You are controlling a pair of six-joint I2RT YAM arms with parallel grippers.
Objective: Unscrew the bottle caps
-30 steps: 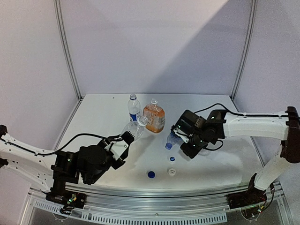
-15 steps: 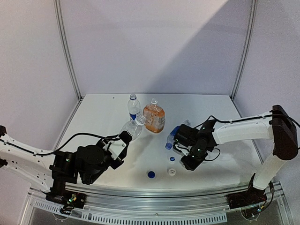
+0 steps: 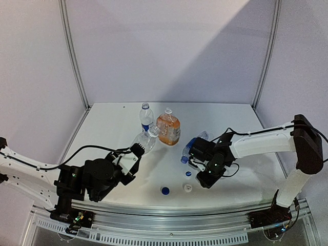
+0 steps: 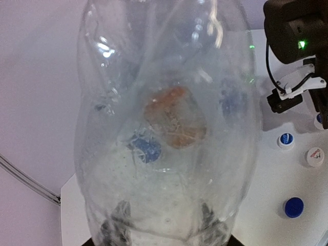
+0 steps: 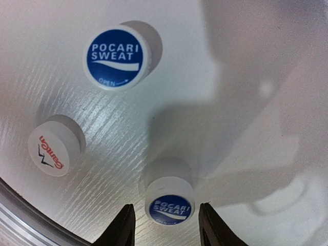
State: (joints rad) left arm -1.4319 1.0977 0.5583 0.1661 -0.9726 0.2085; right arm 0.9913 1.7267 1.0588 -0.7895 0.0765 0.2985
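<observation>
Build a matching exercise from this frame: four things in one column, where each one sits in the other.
Things:
1. unlabelled bottle
2. orange bottle
3. plain blue cap
4. smaller Pocari cap

Places:
A. on the table, between the open fingers of the right end effector
B. held by the left end effector
C. upright at the back
D. loose near the front edge, left of the white cap

Pairs: 1-B, 2-C, 3-D, 4-A
</observation>
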